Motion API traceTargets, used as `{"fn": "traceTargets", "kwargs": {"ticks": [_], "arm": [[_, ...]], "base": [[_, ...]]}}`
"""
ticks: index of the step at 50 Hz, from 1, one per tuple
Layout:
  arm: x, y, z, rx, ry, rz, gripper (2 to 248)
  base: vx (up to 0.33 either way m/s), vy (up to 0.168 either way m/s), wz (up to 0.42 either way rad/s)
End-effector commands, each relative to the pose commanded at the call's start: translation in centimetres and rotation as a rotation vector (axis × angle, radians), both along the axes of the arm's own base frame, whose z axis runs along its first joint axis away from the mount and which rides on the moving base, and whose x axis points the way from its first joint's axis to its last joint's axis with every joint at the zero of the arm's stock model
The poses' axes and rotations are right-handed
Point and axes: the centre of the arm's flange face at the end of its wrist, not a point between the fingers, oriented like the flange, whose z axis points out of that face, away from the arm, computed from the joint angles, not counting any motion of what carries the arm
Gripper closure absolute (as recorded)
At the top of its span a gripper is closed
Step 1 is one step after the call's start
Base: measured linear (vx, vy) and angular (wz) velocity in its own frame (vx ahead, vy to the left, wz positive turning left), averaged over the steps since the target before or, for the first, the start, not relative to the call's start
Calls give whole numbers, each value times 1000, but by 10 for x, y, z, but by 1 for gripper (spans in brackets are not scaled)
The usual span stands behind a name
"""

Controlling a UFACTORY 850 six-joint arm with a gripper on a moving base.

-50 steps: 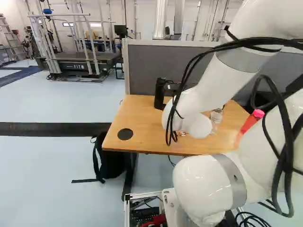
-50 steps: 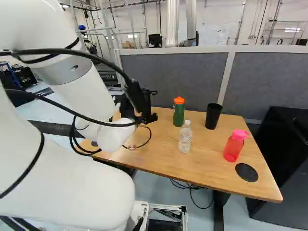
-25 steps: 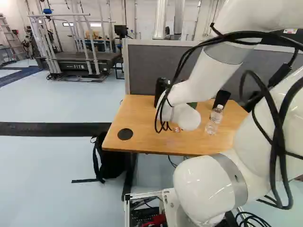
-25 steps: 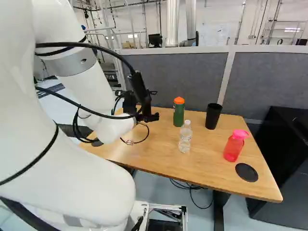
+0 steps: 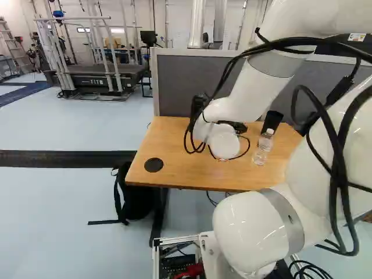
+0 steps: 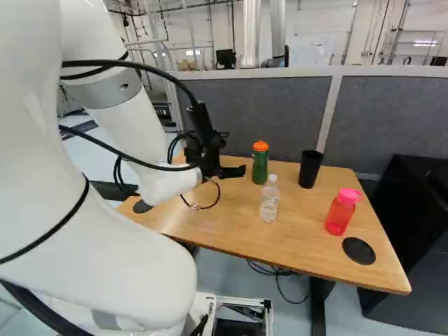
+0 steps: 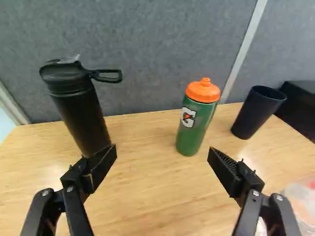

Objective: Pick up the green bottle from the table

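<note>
Nearest you, the white arm (image 6: pixel 126 266) rises from its joint at the foot of both base views and reaches over the left part of the bench (image 6: pixel 231 227). At the bench's near left corner you find one dark disc (image 5: pixel 154 165); a second dark disc (image 6: pixel 359 250) lies toward the near right corner. Just beyond the latter, close to the right edge, stands the red bottle (image 6: pixel 340 213) with its pink lid. The clear bottle (image 6: pixel 269 201) stands upright, roughly midway between the near and far edges. The gripper (image 6: pixel 241 171) hangs above the bench, aimed at the far edge; in the wrist view you see its two fingers standing wide apart, with nothing clasped between them. Toward the far edge, the black cup (image 6: pixel 310 169) stands to the right of the green bottle (image 6: pixel 260 165), near it but not touching. The green bottle, orange-lidded and upright, stands beside the far edge, ahead of the fingertips and clear of both. Left of it, by the same edge, you see the black flask (image 7: pixel 78 108), its foot partly hidden by a finger. Beyond the bench, your farthest reference here is the grey partition (image 6: pixel 392 119)
</note>
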Motion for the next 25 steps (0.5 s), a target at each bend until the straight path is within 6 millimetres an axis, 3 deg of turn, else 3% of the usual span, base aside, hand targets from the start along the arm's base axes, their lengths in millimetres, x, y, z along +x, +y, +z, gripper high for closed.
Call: {"fn": "traceTargets", "kwargs": {"ticks": [12,25], "arm": [[18,4,1,-137,74,45,3],[42,2,1,-147,97,-2,3]], "base": [[0,0,0],[0,0,0]]}}
